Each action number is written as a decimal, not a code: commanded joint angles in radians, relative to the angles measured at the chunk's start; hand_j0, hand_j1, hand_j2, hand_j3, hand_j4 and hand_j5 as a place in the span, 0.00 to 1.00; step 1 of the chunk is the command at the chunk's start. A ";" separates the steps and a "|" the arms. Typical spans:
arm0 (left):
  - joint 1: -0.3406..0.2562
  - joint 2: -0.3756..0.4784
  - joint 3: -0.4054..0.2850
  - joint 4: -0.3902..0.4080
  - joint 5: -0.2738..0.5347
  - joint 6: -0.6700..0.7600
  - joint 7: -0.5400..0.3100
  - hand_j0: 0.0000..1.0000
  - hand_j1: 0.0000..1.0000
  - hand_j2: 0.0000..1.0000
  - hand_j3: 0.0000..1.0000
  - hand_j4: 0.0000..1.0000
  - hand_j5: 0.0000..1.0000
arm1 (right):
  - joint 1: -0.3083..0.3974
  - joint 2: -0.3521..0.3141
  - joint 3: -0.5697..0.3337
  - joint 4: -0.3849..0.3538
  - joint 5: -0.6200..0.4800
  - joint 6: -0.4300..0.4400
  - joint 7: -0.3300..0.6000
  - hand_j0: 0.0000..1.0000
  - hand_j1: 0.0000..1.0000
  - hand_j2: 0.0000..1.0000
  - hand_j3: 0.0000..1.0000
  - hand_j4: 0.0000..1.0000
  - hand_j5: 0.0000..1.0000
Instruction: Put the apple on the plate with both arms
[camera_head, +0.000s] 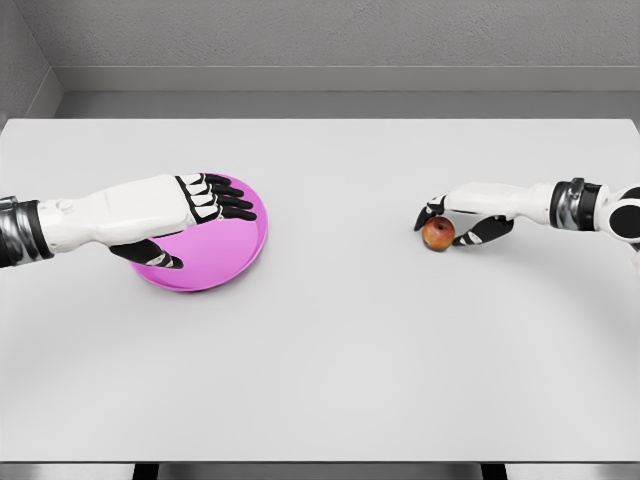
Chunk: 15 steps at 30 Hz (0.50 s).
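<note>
Apple at the right robot hand, plate under the left

The apple (438, 234) sits on the pale grey surface (330, 360), right of the middle and well apart from the plate (225, 255). It is reddish with a yellowish patch and rests upright on the surface, not lifted. The right robot hand (462, 222) comes in from the right edge and is curled around the apple: dark fingertips (430, 211) touch its top left, and other fingers lie just behind and to its right. Whether the grip is fully closed cannot be told, but the fingers are wrapped on the fruit.

The magenta plate is round and lies flat on the left half of the surface. The left robot hand (195, 215) reaches in from the left edge and hovers over the plate's upper part, its fingers stretched out and loosely spread, thumb hanging below, holding nothing
</note>
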<state>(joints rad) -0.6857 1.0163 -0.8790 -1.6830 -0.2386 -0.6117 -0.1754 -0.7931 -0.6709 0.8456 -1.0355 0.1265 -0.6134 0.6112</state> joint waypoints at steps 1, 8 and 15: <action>0.000 0.001 0.000 0.000 0.007 0.001 0.001 1.00 1.00 1.00 1.00 1.00 1.00 | 0.000 -0.001 -0.002 0.000 -0.010 0.003 0.000 0.62 0.62 0.62 0.62 0.62 0.62; 0.000 0.001 0.000 0.000 0.007 0.001 0.001 1.00 1.00 1.00 1.00 1.00 1.00 | 0.002 -0.001 0.006 -0.005 -0.102 0.003 0.000 0.63 0.63 0.63 0.63 0.63 0.63; 0.000 0.001 0.002 0.000 0.007 0.001 0.001 1.00 1.00 1.00 1.00 1.00 1.00 | -0.006 0.020 0.162 -0.193 -0.214 0.003 0.000 0.64 0.64 0.64 0.64 0.64 0.64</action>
<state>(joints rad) -0.6857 1.0163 -0.8787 -1.6828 -0.2393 -0.6117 -0.1754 -0.8007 -0.6620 0.9670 -1.1752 -0.0585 -0.6134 0.6111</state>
